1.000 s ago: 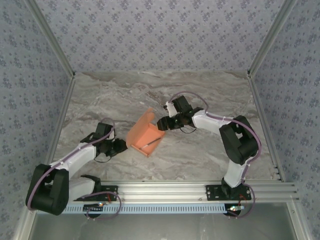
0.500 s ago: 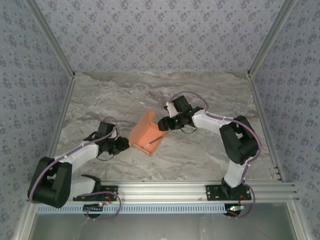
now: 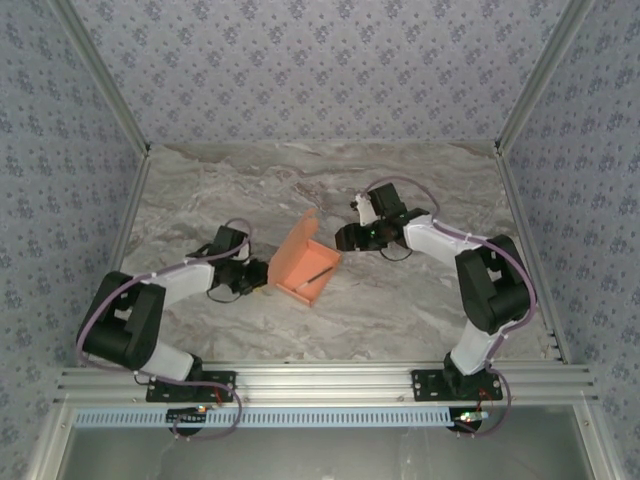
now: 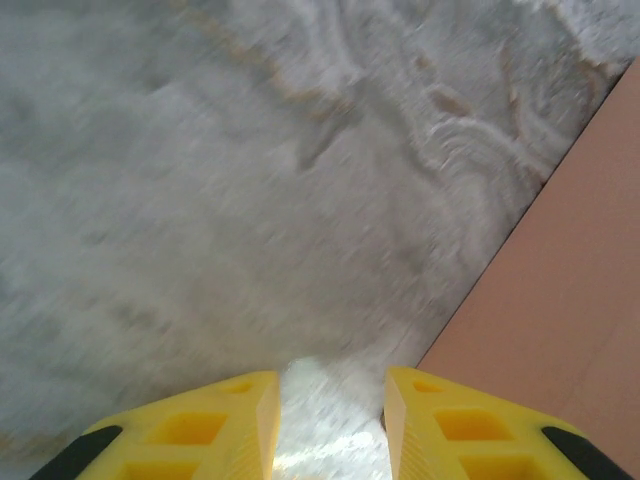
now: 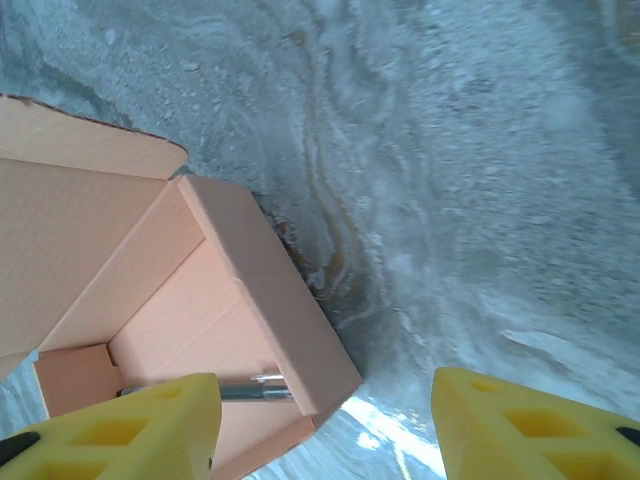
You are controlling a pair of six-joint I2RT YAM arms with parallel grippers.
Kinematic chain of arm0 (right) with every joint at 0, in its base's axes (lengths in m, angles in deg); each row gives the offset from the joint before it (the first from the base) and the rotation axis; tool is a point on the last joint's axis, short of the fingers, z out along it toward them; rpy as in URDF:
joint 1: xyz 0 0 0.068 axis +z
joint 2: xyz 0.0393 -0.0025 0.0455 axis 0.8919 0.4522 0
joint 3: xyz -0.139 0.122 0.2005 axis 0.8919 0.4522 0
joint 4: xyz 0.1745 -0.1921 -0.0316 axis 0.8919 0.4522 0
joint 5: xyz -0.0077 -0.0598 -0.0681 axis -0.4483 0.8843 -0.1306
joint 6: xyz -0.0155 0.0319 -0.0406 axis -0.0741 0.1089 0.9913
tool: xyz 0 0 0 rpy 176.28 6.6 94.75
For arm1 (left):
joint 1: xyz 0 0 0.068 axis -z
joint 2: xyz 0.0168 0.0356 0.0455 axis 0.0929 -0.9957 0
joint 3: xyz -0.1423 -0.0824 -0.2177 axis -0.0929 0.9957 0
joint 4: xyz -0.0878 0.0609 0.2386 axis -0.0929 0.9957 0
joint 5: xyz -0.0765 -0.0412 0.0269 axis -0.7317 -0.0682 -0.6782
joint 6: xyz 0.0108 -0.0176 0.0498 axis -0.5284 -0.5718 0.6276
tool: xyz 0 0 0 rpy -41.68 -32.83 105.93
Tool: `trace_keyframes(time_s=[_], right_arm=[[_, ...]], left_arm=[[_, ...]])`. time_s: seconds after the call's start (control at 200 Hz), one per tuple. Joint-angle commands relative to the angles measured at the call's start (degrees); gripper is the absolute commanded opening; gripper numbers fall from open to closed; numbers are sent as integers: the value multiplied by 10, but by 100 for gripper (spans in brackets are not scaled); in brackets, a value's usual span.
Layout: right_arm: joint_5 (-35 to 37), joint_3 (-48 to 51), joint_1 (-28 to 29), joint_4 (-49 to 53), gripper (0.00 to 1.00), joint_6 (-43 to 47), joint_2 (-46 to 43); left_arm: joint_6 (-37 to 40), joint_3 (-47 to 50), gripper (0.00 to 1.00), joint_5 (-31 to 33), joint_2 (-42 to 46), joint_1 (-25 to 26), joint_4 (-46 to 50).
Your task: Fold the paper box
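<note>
From above I see the box (image 3: 305, 265) sitting mid-table (image 3: 430, 190), between the two arms; it is open at the top, with one tall flap (image 3: 297, 245) standing along its left side and a thin rod (image 3: 320, 272) lying inside against the near-right wall. Compared with a second ago, it has slid a little to the right and turned slightly; the flap now looks steeper.

The left gripper (image 3: 262, 277) was already close against the box's left edge and has moved a little further right with it; that arm is stretched further across the table than before. On its own camera the left gripper (image 4: 332, 420) has its yellow fingers (image 4: 190, 430) a narrow gap apart, with only table (image 4: 200, 200) showing between them; the box (image 4: 560, 330) fills the lower right of that view, just beside the right-hand finger (I cannot tell whether it touches).

The right gripper (image 3: 342, 238) has backed off toward the right; a second ago it was at the box's far-right corner, now it sits just beside it. On the right wrist camera the right gripper (image 5: 325, 425) has its fingers (image 5: 540, 430) spread wide and clamped on nothing; the box (image 5: 240, 290) lies below and to the left, its near corner reaching into the space between the fingers; the rod (image 5: 245, 388) shows as a silvery bar resting on the box floor.
</note>
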Motion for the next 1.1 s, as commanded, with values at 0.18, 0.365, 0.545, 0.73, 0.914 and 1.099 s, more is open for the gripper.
trace_keyframes(time_s=[0.18, 0.365, 0.545, 0.73, 0.914, 1.099], right_arm=[[-17, 5, -17, 5, 59, 20, -4], [-47, -21, 10, -10, 59, 11, 36], [-66, -25, 46, -13, 57, 8, 55], [-64, 0, 67, -6, 56, 6, 40], [-63, 34, 103, -11, 54, -7, 17], [-42, 48, 134, -9, 53, -12, 3]], left_arm=[[23, -106, 34, 40, -76, 10, -54], [48, -110, 39, 90, -45, -27, -19], [66, -76, 47, 128, 28, -61, 16], [67, -20, 52, 126, 83, -66, 49], [56, 44, 57, 142, 148, -67, 73], [71, 48, 58, 165, 178, -85, 96]])
